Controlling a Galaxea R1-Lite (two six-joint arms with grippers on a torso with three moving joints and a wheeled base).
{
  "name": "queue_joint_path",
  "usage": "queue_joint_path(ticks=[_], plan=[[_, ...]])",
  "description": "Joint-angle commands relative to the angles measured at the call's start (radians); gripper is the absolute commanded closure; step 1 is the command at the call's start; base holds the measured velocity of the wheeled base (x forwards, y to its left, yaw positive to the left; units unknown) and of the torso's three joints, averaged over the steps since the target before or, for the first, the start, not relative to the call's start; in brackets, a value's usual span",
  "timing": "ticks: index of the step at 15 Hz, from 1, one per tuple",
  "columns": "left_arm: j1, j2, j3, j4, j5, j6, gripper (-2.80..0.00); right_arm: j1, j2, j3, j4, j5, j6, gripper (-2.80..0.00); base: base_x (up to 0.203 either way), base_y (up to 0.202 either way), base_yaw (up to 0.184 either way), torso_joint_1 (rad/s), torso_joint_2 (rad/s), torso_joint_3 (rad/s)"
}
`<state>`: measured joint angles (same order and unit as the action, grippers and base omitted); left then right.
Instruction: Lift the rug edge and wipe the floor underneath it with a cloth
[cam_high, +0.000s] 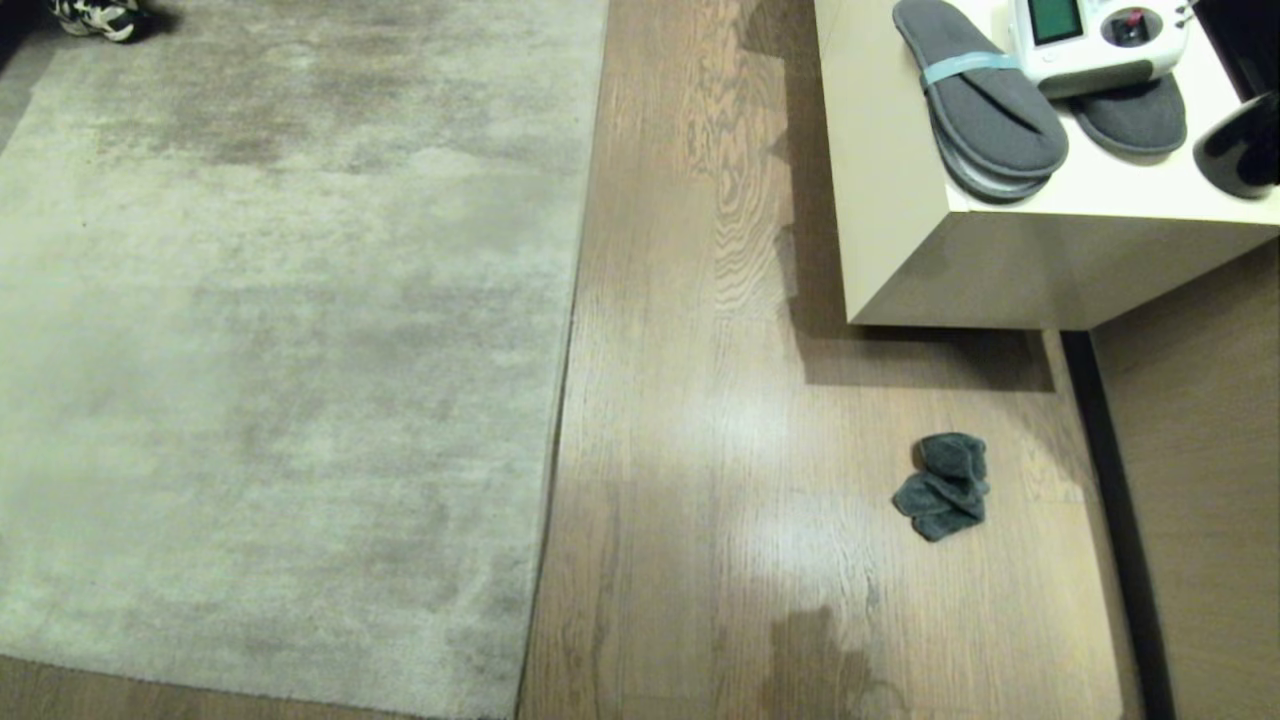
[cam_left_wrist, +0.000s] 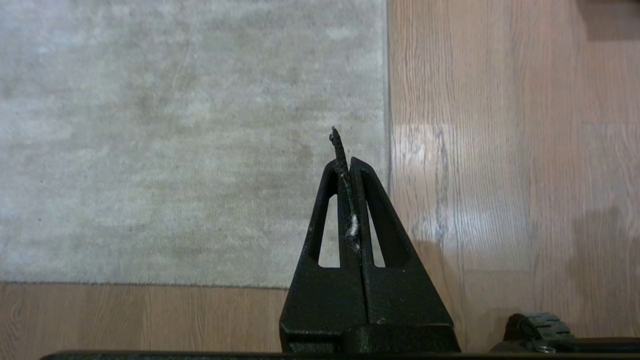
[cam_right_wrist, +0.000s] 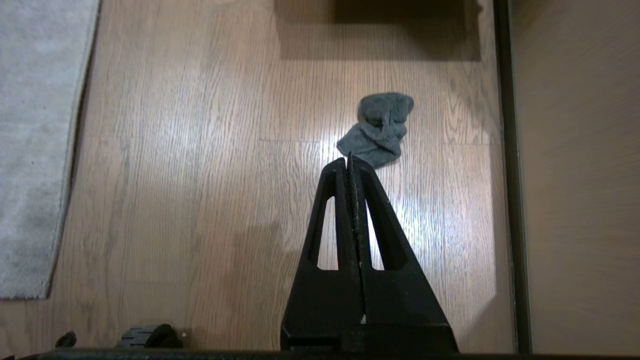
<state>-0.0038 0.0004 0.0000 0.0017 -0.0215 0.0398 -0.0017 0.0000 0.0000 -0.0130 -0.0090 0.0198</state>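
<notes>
The rug edge (cam_high: 565, 380) is seen lying flat on the floor (cam_high: 700, 450), running straight away from the robot to a square corner near the bottom of the head view. Nothing has been lifted yet, so the boards beneath it are judged to be unwiped. The cloth (cam_high: 943, 486) is crumpled in a small dark heap on bare floor, well apart from the rug and near the foot of a pale cabinet (cam_high: 900, 250), on whose top grey slippers (cam_high: 985, 100) and a white device (cam_high: 1095, 40) are set.

Neither arm is shown in the head view. In its own wrist view the left gripper (cam_left_wrist: 345, 160) is held above the rug just beside the edge, its jaws clenched with only a wisp of lint between them; that side is probably meant for lifting. The right gripper (cam_right_wrist: 350, 165) hangs over the floor with the cloth (cam_right_wrist: 378, 129) just ahead, jaws likewise pressed together and empty, so it seems placed for fetching the cloth. Both would have to be opened first.
</notes>
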Motion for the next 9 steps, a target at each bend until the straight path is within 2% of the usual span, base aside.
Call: queue_joint_path(ticks=[1,9], plan=[[0.0,0.001,0.0,0.0,0.0,0.0,0.0,0.0,0.002,0.0,-0.001,0.0,0.0,0.0,0.0,0.0,0.0,-0.002,0.0,0.207],[-0.001,0.001,0.0,0.0,0.001,0.002,0.0,0.0,0.002,0.0,-0.001,0.0,0.0,0.0,0.0,0.0,0.0,0.003,0.0,0.202]])
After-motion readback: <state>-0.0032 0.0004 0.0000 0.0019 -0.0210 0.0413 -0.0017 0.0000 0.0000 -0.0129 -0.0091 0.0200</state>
